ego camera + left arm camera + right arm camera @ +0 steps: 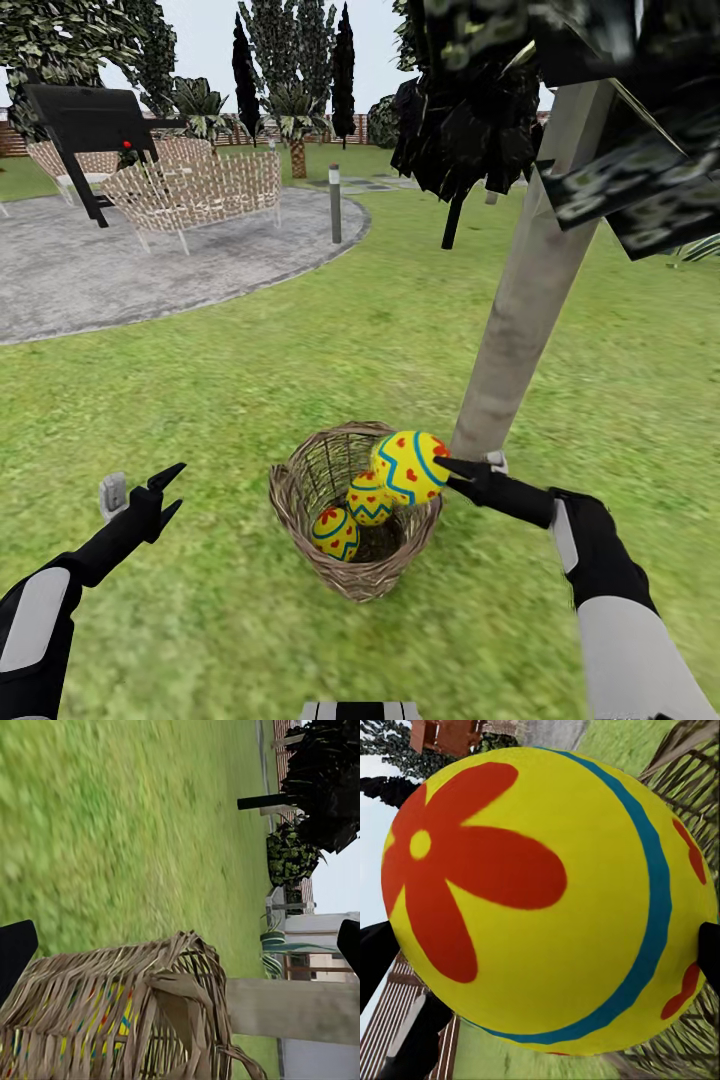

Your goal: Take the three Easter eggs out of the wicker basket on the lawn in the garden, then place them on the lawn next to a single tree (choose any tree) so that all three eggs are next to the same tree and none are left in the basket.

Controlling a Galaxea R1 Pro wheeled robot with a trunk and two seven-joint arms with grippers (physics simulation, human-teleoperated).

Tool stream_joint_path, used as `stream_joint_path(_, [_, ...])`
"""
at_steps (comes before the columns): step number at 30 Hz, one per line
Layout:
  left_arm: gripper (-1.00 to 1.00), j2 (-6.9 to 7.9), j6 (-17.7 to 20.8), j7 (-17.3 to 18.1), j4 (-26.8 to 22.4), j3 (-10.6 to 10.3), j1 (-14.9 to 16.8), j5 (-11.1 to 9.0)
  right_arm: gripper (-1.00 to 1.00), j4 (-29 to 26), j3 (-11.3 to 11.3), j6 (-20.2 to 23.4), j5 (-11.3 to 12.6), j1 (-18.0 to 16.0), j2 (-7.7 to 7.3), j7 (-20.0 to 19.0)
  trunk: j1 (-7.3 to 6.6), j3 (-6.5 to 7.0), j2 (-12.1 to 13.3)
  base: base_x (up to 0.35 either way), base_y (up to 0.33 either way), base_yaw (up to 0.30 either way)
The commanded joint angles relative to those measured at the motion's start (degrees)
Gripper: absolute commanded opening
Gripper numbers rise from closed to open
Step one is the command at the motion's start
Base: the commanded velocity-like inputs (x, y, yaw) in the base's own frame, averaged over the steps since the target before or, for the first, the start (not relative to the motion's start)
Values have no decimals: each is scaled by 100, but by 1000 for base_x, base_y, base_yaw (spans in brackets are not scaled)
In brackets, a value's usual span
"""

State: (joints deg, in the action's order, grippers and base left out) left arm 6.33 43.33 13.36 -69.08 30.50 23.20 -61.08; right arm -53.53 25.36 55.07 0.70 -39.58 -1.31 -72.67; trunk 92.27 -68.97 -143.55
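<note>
Three yellow eggs carry red flowers or hearts and blue-green bands, some zigzag. The wicker basket is brown-tan open weave. The lawn is mottled green, the tree trunk pale grey-beige under blackish leaves; the grippers are black.

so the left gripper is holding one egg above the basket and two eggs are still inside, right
No: the right gripper holds the egg, as the head view shows. The left gripper is open, off to the side. Two eggs are in the basket.
</note>
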Motion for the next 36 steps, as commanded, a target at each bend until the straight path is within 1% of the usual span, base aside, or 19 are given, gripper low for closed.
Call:
stream_joint_path(1, [100, 0, 0, 0, 0, 0, 0, 0, -100, 0, 81, 1, 0, 1, -30, -10, 0, 0, 0, 0, 0, 0])
stream_joint_path(2, [100, 0, 0, 2, 0, 0, 0, 0, -100, 0, 191, 2, 0, 2, -57, -16, 0, 0, 0, 0, 0, 0])
stream_joint_path(4, [100, 0, 0, 4, 0, -1, 0, 0, -100, 0, 240, 3, 0, 3, -74, -20, 0, 0, 0, 0, 0, 0])
stream_joint_path(7, [100, 0, 0, 4, -5, -8, 0, 0, -100, 0, 249, 4, 0, 3, -79, -27, 0, 0, 0, -32, -177, 0])
stream_joint_path(17, [100, 0, 0, 3, -22, -9, 0, 0, -100, 0, 262, -5, 4, 3, -97, -36, 0, 0, 0, -73, -295, 0])
stream_joint_path(21, [100, 0, 0, 7, -40, -9, 0, 0, -100, -8, 295, -12, -18, 3, -199, -29, 0, 0, 0, -74, -298, 0])
stream_joint_path(23, [100, 0, 0, 8, -37, -14, 0, 0, -100, -16, 524, -21, -39, 3, -301, -26, 0, 0, 0, -34, -221, 0])
stream_joint_path(25, [100, 0, 0, 9, -39, -14, 0, 0, -100, -17, 625, -40, -62, 3, -361, -14, 0, 0, 0, -6, -50, 0])
stream_joint_path(26, [100, 0, 0, 9, -45, -15, 0, 0, -100, -12, 645, -49, -67, 6, -431, -11, 0, 0, 0, -1, -11, 0])
stream_joint_path(28, [100, 0, 5, 9, -63, -17, 0, 0, -100, -9, 653, -59, -69, 34, -495, -5, 0, 0, 0, 0, -4, 0])
stream_joint_path(31, [100, 2, 17, 16, -87, -17, 0, 0, -100, 4, 654, -81, -76, 74, -524, 80, 0, 0, 0, 0, 0, 0])
stream_joint_path(32, [100, -1, 25, 17, -105, -17, 0, 0, -100, 8, 655, -94, -77, 93, -524, 148, 0, 0, 0, 0, 0, 0])
stream_joint_path(34, [100, -15, 37, 18, -140, -26, 0, -2, -100, 27, 655, -267, -80, 152, -508, 550, 0, 0, 0, 0, 0, 0])
stream_joint_path(35, [100, -20, 44, 18, -162, -67, 0, -6, -100, 99, 649, -492, -79, 162, -493, 920, 0, 0, 0, 0, 0, 0])
stream_joint_path(36, [100, -14, 47, 18, -190, -168, 0, -17, -100, 205, 647, -779, -82, 167, -481, 1304, 0, 0, 0, 0, 0, 0])
